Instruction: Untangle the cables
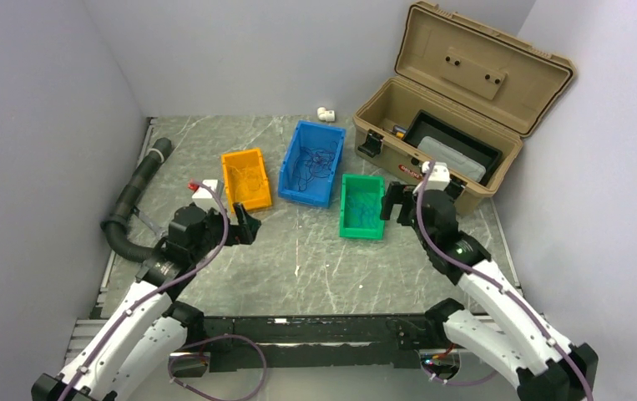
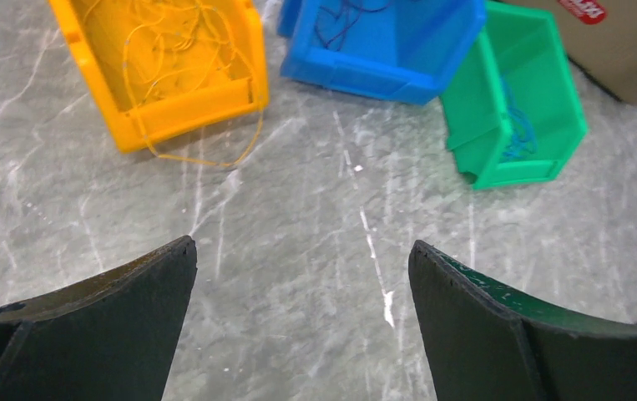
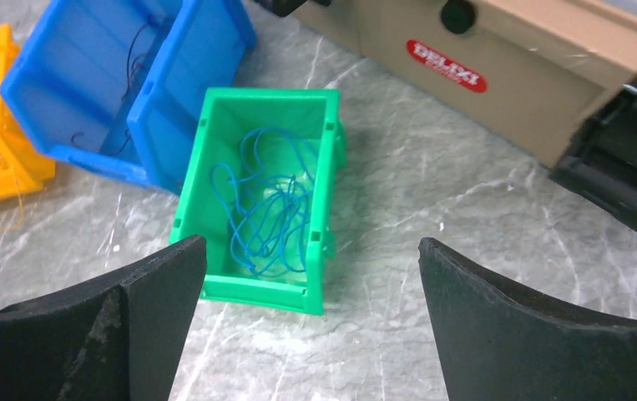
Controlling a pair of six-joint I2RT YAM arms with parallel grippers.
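The cables lie in three bins. Yellow-orange wires [image 2: 173,42] fill the orange bin [image 1: 242,154], and one loop [image 2: 214,159] hangs out over its front onto the table. Dark wires [image 1: 313,163] lie in the blue bin [image 1: 305,199]. Blue wires [image 3: 269,209] are bunched in the green bin [image 1: 360,233]. My left gripper [image 2: 302,246] is open and empty above bare table, just in front of the orange bin. My right gripper [image 3: 312,242] is open and empty, just right of the green bin's near end.
An open tan toolbox [image 1: 465,92] stands at the back right. A black corrugated hose [image 1: 135,196] runs along the left wall. A small white box [image 1: 206,190] is mounted on the left arm, and a white fitting [image 1: 326,114] lies at the back.
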